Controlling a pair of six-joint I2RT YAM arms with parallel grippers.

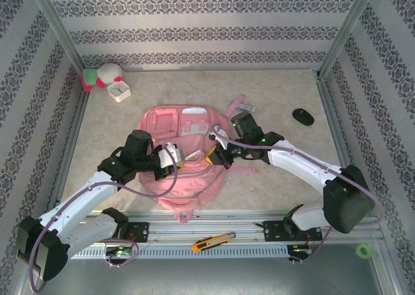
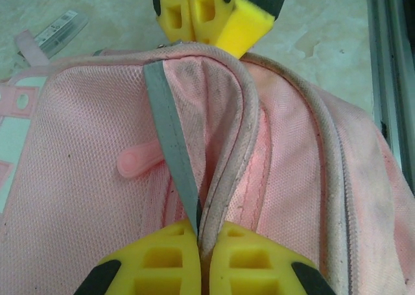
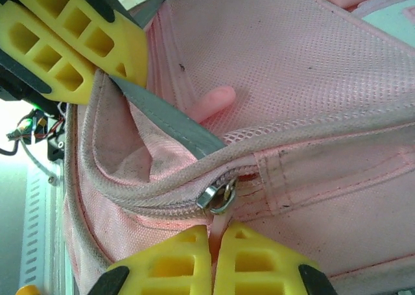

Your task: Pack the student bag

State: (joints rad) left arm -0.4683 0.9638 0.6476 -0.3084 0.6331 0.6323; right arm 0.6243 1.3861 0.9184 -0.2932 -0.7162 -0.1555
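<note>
Back wall (image 1: 194, 29), left wall (image 1: 26, 94) and right wall (image 1: 389, 94) all papered in grey-and-white bands of damask print. Aluminium posts (image 1: 342, 32) at the back corners. Surface (image 1: 272, 87) beige, marbled. Metal rail (image 1: 194, 225) along near edge. Light even, soft.

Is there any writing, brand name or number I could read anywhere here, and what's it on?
No text here can be read.
On the grey strip beside the student bag: tiny dark marks, too blurred to read.
On the white patches of the bag: no legible print.
On the utility knife: too small to tell.
</note>
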